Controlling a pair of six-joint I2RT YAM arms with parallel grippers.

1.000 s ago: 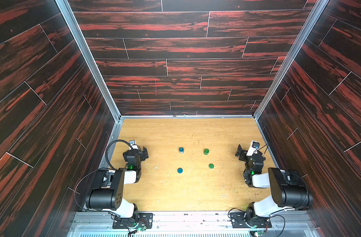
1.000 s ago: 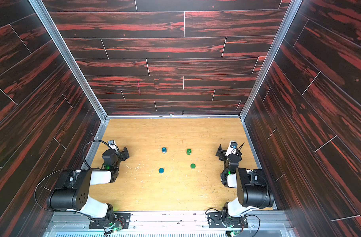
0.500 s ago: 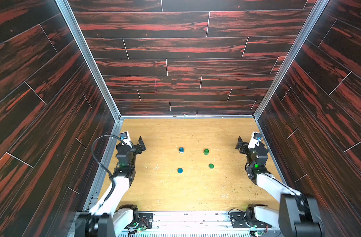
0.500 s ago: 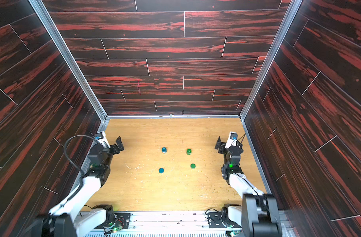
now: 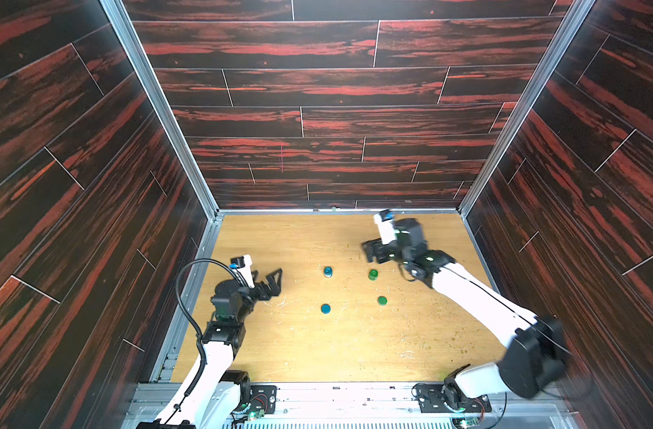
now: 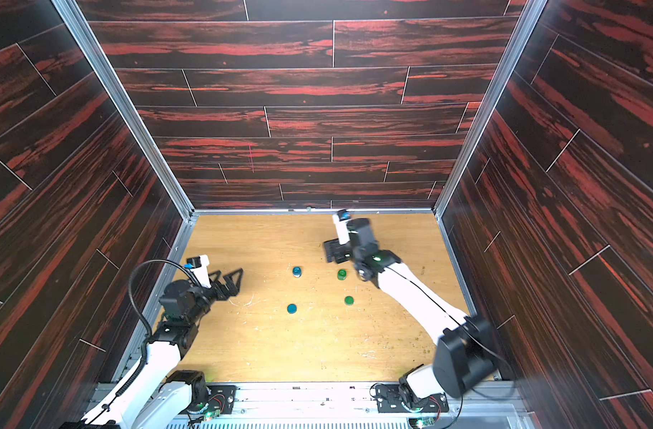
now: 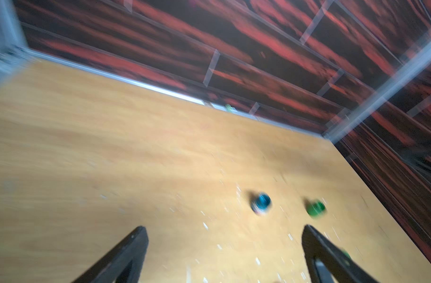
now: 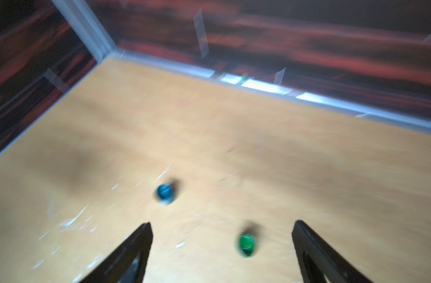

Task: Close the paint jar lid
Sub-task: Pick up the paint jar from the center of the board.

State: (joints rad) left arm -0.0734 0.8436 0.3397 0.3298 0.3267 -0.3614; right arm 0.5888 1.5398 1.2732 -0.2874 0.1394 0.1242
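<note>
Top views, both: a light wooden tabletop [image 5: 317, 353] sits inside dark red-streaked wood-pattern walls [image 5: 317, 93].

Task items, four in all, stand in a loose square near the table's middle:
- small blue paint jar [image 5: 328, 271], upright, at the far corner on the robot's left
- small green paint jar [image 5: 373, 274], upright, beside it on the robot's right, well apart
- flat round blue lid [image 5: 325, 308], lying on the table nearer the robot than the blue jar, not touching it
- flat round green lid [image 5: 382, 300], lying nearer the robot than the green jar, not touching it

Left gripper [image 5: 269, 280]: jaws spread wide, nothing between them. It hangs over the left part of the table, pointing toward the jars and well apart from all four items. The left wrist view is blurred. It shows two black fingers [image 7: 133, 247] with bare table in the gap, and both jars lie beyond the tips.

Right gripper [image 5: 373, 252]: jaws also wide apart, holding nothing. It hovers above and just on the robot's side of the green jar, near it. The right wrist view is blurred. There the green jar falls in the gap between the black fingers [image 8: 310, 245], closer to one finger. No contact is visible. Height above the table: cannot tell.
</note>
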